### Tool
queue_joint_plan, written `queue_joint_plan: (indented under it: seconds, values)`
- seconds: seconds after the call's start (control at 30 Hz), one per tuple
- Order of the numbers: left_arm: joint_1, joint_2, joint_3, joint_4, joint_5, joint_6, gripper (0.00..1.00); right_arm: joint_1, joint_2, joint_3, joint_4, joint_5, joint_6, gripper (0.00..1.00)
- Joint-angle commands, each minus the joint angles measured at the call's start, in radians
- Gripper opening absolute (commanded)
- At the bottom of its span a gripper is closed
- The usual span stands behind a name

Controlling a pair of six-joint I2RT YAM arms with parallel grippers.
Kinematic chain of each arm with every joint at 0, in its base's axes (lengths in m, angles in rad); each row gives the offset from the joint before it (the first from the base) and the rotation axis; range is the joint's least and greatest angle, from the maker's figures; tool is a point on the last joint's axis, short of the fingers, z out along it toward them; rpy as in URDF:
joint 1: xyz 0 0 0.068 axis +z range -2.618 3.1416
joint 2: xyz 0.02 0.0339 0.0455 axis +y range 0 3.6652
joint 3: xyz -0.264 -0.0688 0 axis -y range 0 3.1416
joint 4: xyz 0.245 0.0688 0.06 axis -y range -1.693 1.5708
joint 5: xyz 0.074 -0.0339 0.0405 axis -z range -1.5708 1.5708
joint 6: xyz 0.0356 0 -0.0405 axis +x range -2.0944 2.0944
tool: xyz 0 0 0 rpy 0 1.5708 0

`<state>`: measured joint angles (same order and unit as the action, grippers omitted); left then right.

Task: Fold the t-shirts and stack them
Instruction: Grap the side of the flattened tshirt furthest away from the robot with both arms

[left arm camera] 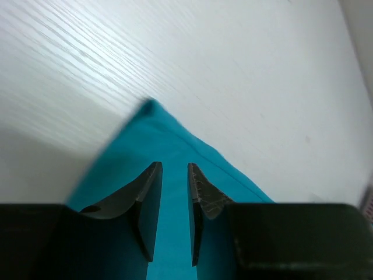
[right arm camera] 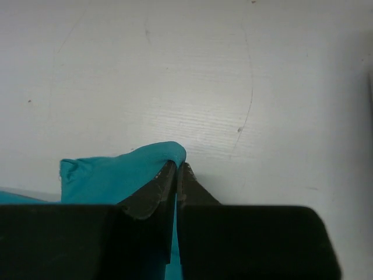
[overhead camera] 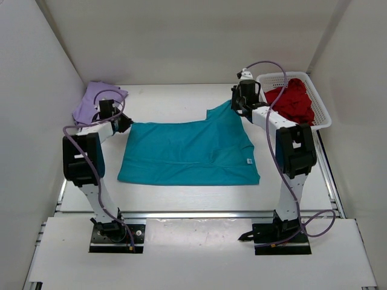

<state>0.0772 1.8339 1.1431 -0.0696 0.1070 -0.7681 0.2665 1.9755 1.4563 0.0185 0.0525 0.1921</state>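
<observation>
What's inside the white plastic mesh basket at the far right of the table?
A crumpled dark red fabric t-shirt fills most of the white plastic mesh basket. The shirt covers the basket's floor, so anything underneath it cannot be seen.

Your white table [overhead camera: 181, 196], loaded.
You have the teal t-shirt [overhead camera: 187, 154] mid-table, lavender t-shirt [overhead camera: 91, 99] far left, basket [overhead camera: 323, 109] far right.
</observation>
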Motion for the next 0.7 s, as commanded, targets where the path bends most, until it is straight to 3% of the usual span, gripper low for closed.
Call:
queue_joint_plan:
  seconds: [0.0, 0.13, 0.27, 0.43, 0.67]
  values:
    - [0.016, 0.05, 0.101, -0.111, -0.082, 0.064, 0.35, -0.01, 0.068, 0.104, -0.017, 0.029, -0.079, 0.0]
    - [0.01, 0.137, 0.202, -0.165, -0.133, 0.095, 0.37, -0.013, 0.1, 0.13, -0.035, -0.016, -0.063, 0.0]
    - [0.009, 0.168, 0.219, -0.099, -0.093, 0.069, 0.52, -0.029, 0.108, 0.115, -0.031, -0.075, -0.036, 0.0]
    - [-0.027, 0.258, 0.349, -0.162, -0.105, 0.099, 0.51, -0.047, 0.108, 0.088, 0.007, -0.108, -0.005, 0.0]
    - [-0.036, 0.297, 0.368, -0.17, -0.105, 0.113, 0.43, -0.052, 0.1, 0.056, 0.023, -0.126, 0.012, 0.0]
